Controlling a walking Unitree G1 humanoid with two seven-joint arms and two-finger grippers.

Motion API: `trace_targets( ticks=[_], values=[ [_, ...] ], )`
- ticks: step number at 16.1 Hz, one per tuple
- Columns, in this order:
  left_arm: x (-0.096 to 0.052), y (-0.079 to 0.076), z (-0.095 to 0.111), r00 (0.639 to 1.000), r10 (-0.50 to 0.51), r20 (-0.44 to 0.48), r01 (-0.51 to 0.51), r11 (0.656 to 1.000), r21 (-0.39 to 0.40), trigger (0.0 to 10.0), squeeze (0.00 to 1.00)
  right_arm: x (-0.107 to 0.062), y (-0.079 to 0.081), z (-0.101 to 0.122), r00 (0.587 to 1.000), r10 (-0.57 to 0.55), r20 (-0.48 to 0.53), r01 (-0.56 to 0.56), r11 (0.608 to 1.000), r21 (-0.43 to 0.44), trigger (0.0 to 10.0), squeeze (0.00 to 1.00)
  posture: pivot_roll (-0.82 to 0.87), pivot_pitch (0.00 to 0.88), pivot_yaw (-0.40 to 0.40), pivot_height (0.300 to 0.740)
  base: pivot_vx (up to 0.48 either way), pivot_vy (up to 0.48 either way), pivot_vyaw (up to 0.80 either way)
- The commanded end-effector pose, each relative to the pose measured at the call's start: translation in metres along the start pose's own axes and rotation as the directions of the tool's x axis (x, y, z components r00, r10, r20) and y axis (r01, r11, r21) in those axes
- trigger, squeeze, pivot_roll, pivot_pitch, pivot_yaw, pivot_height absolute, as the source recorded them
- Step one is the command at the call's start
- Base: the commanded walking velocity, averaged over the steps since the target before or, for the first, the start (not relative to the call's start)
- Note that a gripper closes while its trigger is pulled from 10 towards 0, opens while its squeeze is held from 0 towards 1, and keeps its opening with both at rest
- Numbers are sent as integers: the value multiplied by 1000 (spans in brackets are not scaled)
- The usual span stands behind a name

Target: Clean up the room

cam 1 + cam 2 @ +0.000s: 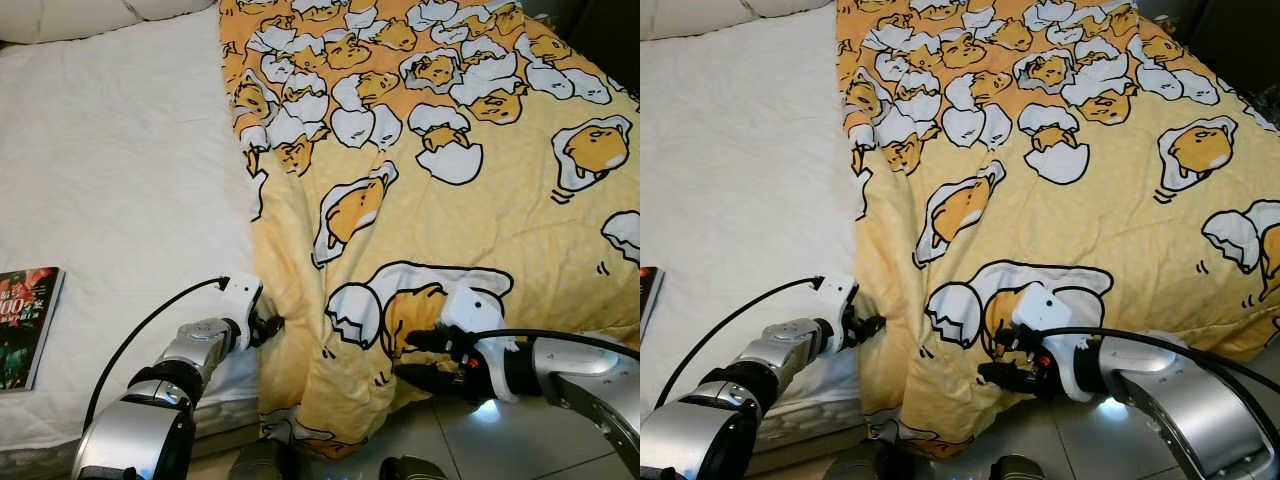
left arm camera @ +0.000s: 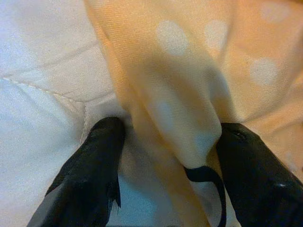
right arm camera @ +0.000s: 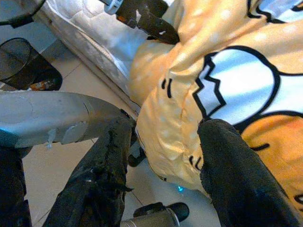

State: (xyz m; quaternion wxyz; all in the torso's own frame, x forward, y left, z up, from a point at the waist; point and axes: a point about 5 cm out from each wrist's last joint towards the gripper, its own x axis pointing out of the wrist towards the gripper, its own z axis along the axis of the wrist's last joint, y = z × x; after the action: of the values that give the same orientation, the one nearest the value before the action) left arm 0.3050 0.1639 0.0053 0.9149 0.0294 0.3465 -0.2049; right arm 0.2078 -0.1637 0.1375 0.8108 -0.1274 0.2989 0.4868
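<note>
Yellow egg-print blanket [image 1: 430, 180] covers right part of bed, corner hanging over bed edge toward tiled floor [image 1: 520, 440]; white mattress [image 1: 110, 180] bare on left; left claw [image 1: 268, 326] open, fingers straddling blanket fold at edge; right claw [image 1: 412, 358] open around hanging corner; book [image 1: 25, 325] on mattress, far left.

A dark, glossy paperback book [image 1: 28, 325] is lying on the white bed sheet [image 1: 120, 180], its cover showing large white digits that look like "00". The smaller characters beside them are too blurred to read.
</note>
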Motion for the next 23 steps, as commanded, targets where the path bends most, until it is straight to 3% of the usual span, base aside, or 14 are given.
trace_targets(
  ticks=[1, 5, 11, 23],
  values=[
    [0, -3, -6, 1000, -28, -4, 28, 999, -22, 0, 0, 3, 1, 0, 1000, 16, 4, -16, 1000, 2, 10000, 0, -118, 160, 73, 740, 0, 0, 0],
    [-2, -4, -19, 998, -43, -35, 41, 998, -50, 0, 0, 6, 3, -2, 999, 46, -2, -46, 999, 7, 10000, 0, -114, 160, 68, 740, 0, 0, 0],
    [-1, -4, -13, 998, -56, 13, 57, 992, -116, 0, 0, 6, 4, -2, 999, 45, 1, -45, 999, 7, 10000, 0, -113, 153, 76, 740, 0, 0, 0],
    [-7, 0, -20, 994, -82, 66, 95, 972, -213, 0, 0, 6, 0, -1, 999, 29, 14, -29, 1000, 5, 10000, 0, -103, 145, 82, 740, 0, 0, 0]
  ],
)
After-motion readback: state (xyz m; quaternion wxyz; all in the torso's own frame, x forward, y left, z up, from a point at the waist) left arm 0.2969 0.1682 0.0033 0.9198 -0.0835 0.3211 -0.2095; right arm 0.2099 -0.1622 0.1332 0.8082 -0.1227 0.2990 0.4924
